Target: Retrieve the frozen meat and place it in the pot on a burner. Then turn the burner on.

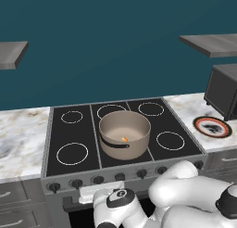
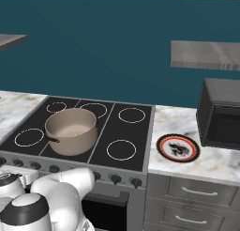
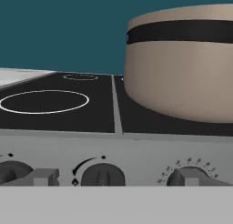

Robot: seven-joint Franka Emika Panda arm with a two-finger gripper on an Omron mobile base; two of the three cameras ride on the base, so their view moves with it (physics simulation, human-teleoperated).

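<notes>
Meat [image 1: 124,139] sits in pot [image 1: 125,133]; knob step now. Claw wide open, empty, facing knobs [image 3: 103,174]; next, pick pot's burner knob.

Legible text, brands, numbers: none in any view.
Signs: stove front panel [image 3: 136,150] carries small dot and tick marks around its knobs [image 3: 102,175], with one tiny flame-like mark beside the middle knob; no figures readable.
Plate [image 2: 177,148] on the counter [image 2: 206,162] bears dark marks, not readable as lettering.
</notes>
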